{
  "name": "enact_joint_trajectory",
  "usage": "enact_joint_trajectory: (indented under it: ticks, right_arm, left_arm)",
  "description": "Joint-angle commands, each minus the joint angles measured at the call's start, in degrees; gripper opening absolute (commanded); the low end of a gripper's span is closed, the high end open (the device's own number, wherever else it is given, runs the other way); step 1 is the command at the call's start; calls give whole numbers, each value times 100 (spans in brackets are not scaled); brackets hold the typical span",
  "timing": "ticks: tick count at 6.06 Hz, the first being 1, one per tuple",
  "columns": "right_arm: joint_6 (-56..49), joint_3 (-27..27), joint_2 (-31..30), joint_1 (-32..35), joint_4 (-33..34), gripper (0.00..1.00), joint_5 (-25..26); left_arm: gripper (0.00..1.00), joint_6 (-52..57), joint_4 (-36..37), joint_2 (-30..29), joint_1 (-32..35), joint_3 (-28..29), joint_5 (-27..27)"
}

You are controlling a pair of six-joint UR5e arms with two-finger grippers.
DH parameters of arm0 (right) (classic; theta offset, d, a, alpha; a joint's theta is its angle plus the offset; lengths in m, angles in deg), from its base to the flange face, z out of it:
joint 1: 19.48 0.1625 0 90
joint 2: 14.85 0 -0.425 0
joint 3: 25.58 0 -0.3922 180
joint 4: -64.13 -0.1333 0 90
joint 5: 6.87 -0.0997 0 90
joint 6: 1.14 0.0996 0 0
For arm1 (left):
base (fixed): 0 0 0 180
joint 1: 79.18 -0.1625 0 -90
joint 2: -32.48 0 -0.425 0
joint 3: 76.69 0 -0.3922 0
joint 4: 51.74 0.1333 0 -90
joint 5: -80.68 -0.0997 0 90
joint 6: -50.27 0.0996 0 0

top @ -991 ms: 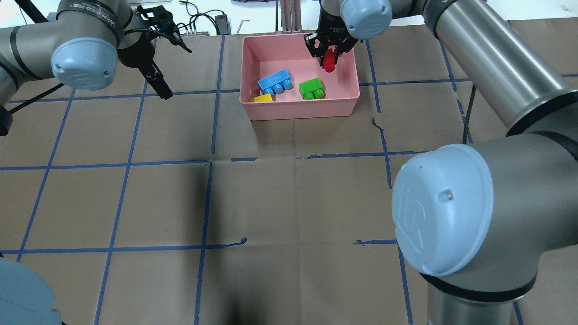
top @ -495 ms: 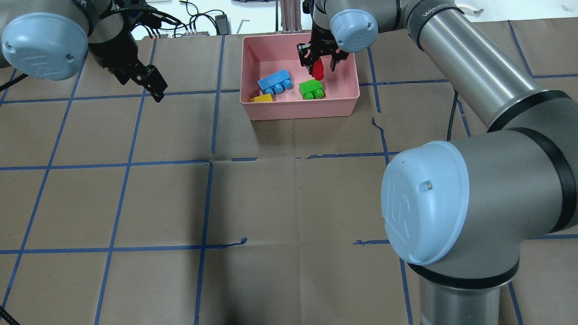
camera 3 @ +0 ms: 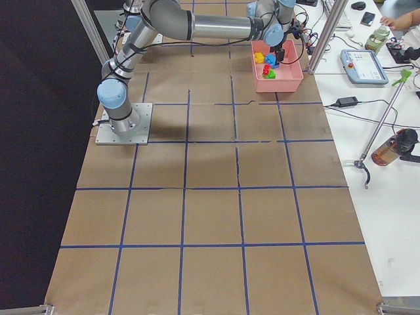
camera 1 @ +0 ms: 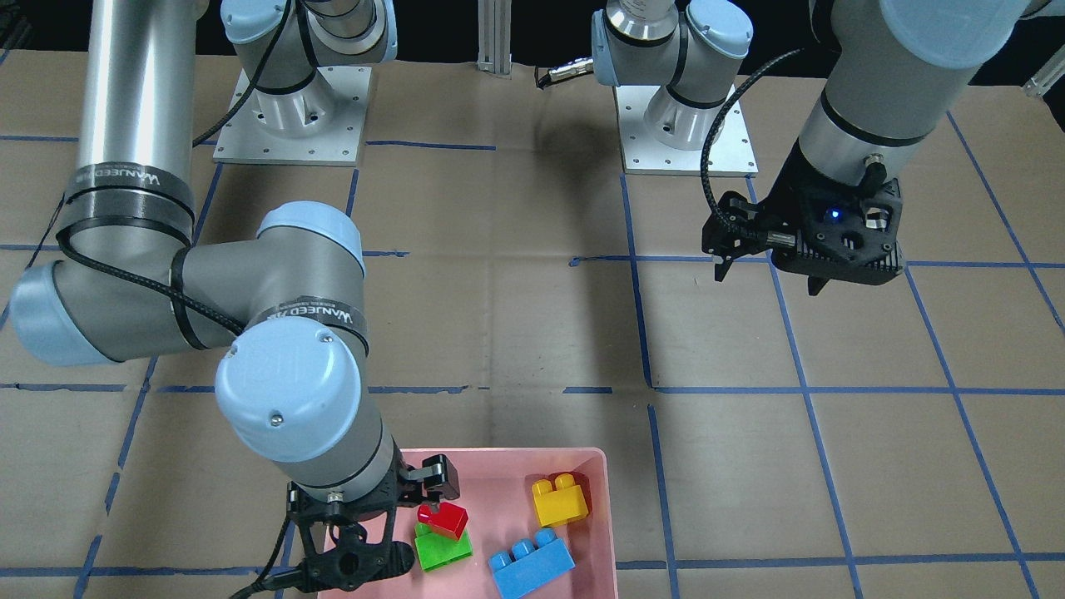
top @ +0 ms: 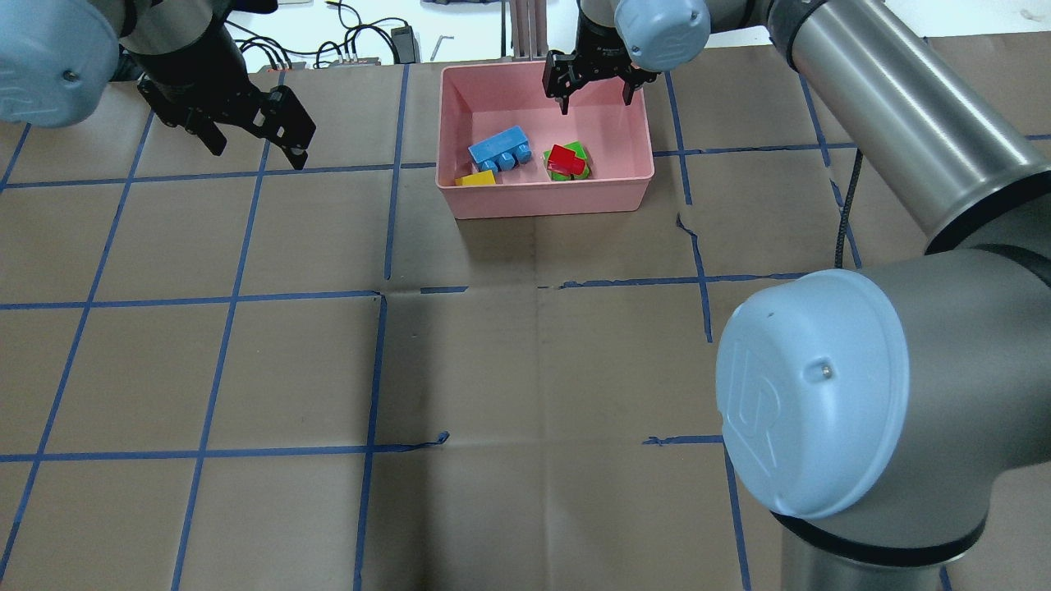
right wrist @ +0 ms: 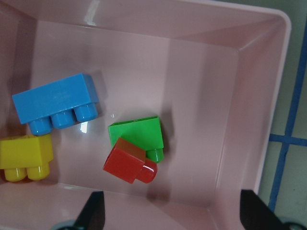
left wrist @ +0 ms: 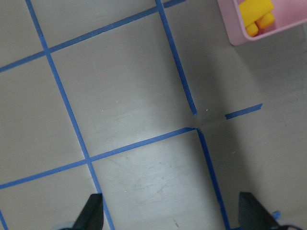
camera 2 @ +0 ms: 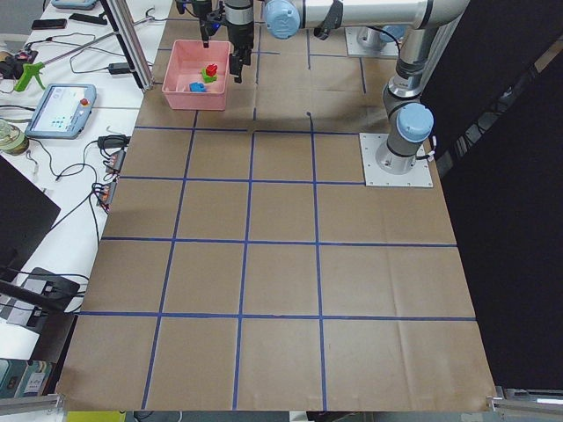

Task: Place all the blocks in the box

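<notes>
The pink box [top: 546, 201] stands at the table's far middle and holds all four bricks. The red brick [top: 562, 158] leans on the green brick [top: 578, 149]. The blue brick [top: 498, 148] and the yellow brick [top: 476, 179] lie to their left. In the right wrist view the red brick [right wrist: 127, 164] overlaps the green brick [right wrist: 136, 134], next to the blue brick [right wrist: 55, 103] and the yellow brick [right wrist: 24, 153]. My right gripper [top: 595, 98] is open and empty above the box's far edge. My left gripper [top: 259, 152] is open and empty over bare table, left of the box.
Brown paper with a blue tape grid [top: 378, 295] covers the table. Cables and a metal post [top: 525, 29] lie beyond the far edge. My right arm's elbow [top: 813, 394] fills the near right. The box's corner with the yellow brick [left wrist: 256, 14] shows in the left wrist view.
My right gripper has opened and let go of the red brick, which now rests on the green brick in the box. The gripper has barely moved. My left gripper has turned, risen and moved sideways.
</notes>
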Motion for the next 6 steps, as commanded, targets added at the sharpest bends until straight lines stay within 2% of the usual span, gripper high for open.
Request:
enact_joint_trajectory:
  ticks: [1, 2, 3, 5, 6]
  right_arm:
    - [-166, 144, -511, -345, -936, 100, 347]
    - [-368, 519, -836, -634, -976, 100, 358]
    - [-674, 1236, -1370, -916, -951, 99, 367]
    - [-608, 2539, -2573, -1103, -793, 99, 367]
    - [-555, 2840, -2927, -1094, -662, 99, 384]
  left_arm:
    - [99, -990, -413, 122, 210, 185, 65]
    - [99, -1256, -406, 201, 428, 107, 13]
    - [99, -1459, -380, 341, 500, 115, 13]
    - [99, -1408, -423, 447, 449, 1, -13]
    - [99, -1399, -397, 413, 422, -17, 21]
